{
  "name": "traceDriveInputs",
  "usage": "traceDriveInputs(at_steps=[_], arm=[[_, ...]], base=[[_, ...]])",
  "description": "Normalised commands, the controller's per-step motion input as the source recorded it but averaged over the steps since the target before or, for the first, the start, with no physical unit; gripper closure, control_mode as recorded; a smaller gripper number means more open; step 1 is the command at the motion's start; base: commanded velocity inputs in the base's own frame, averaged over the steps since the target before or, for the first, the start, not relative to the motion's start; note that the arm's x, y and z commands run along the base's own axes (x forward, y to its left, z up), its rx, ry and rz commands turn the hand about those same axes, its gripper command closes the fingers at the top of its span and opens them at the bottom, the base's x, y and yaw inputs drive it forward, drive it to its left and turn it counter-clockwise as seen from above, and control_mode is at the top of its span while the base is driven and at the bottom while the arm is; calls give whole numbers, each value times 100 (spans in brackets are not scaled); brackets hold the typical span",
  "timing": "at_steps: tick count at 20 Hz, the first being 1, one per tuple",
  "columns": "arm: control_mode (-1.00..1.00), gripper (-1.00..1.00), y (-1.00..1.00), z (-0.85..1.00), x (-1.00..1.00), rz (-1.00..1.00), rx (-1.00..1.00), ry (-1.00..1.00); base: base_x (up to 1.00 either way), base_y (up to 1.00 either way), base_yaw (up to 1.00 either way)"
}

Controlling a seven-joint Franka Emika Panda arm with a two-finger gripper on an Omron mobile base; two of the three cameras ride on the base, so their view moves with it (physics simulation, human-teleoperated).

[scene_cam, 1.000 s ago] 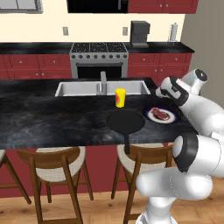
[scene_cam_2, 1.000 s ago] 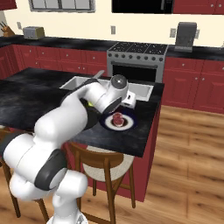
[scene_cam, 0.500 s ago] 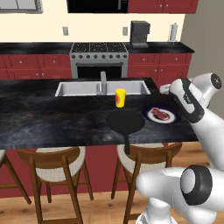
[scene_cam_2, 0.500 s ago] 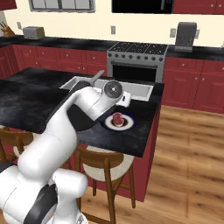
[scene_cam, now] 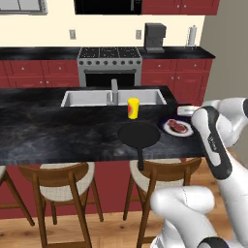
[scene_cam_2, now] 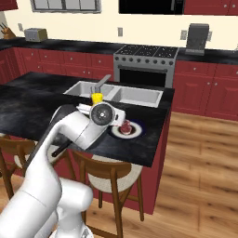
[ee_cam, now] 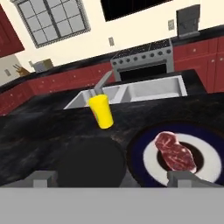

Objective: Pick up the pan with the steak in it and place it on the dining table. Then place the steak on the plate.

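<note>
Steak lies on the plate, pan at its 9 o'clock; our fingers are apart, so we judge both steps done.

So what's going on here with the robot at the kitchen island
A white robot arm is working at the long black marbled island counter. The small red-pink raw steak already lies on the round blue-rimmed plate, and the black long-handled frying pan sits empty beside it, next to a yellow cup. The claw is open, holds nothing, and hangs above the pan and plate. Judging by this layout, the job looks finished.
</note>
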Motion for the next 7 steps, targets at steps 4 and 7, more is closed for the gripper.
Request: traceDriveInputs(at_steps=[4,7], arm=[[-100,-100,23,6,-88,4,0,-5],[-100,-100,23,8,-99,5,0,-7]], base=[[0,0,0],[0,0,0]])
